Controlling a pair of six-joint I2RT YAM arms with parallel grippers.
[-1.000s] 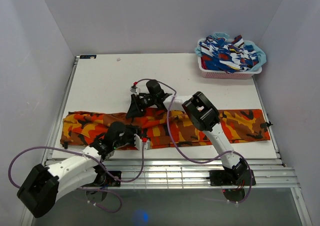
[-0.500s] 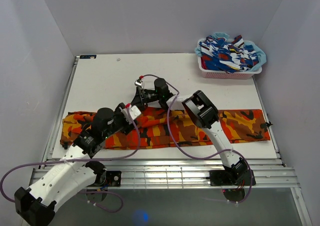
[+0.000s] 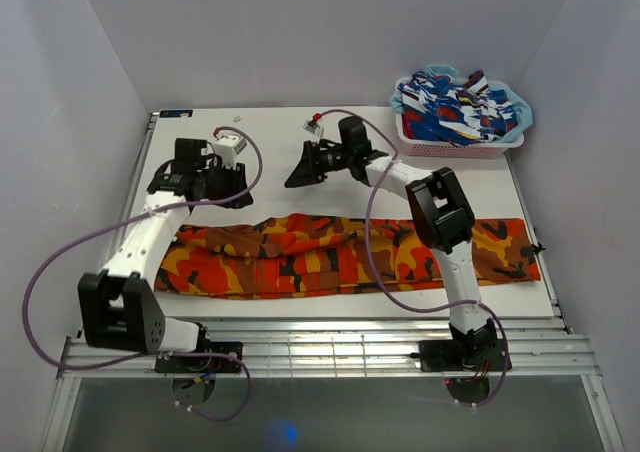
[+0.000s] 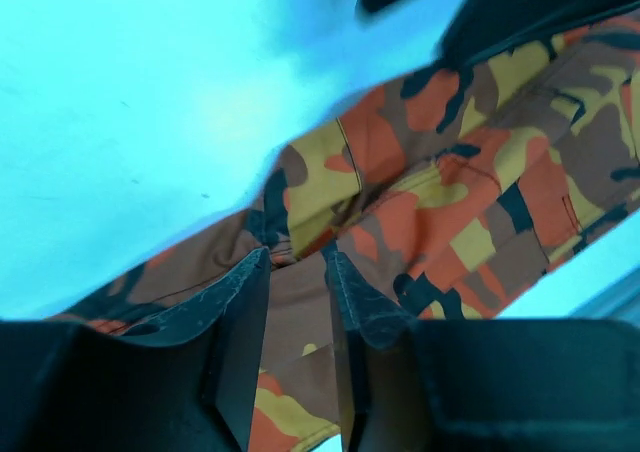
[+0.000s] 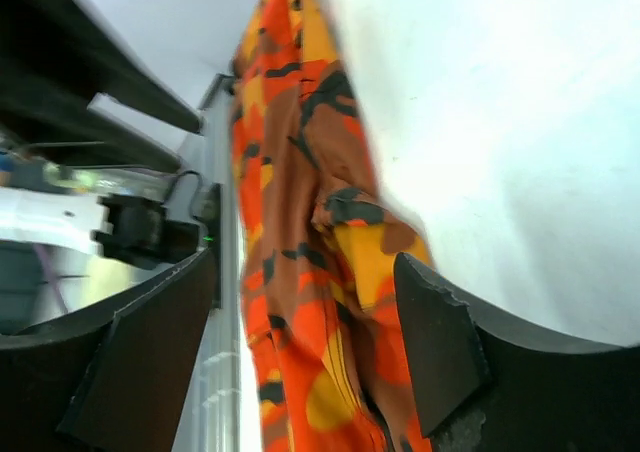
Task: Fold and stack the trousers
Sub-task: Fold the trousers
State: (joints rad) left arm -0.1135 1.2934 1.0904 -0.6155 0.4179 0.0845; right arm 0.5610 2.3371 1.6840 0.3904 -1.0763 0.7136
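- Left fingers (image 4: 235,317) and right fingers (image 5: 440,342) have been raised off the trousers (image 3: 300,257), both sets apart, empty.
- The garment's left end has been drawn in; folding is judged unfinished.

Matt cloth trousers (image 3: 340,257) on smooth white table (image 3: 470,187).

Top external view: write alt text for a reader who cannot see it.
Orange camouflage trousers lie stretched across the near half of a white table. The left end effector and right end effector hang over the table beyond them; a basket of clothes sits far right.
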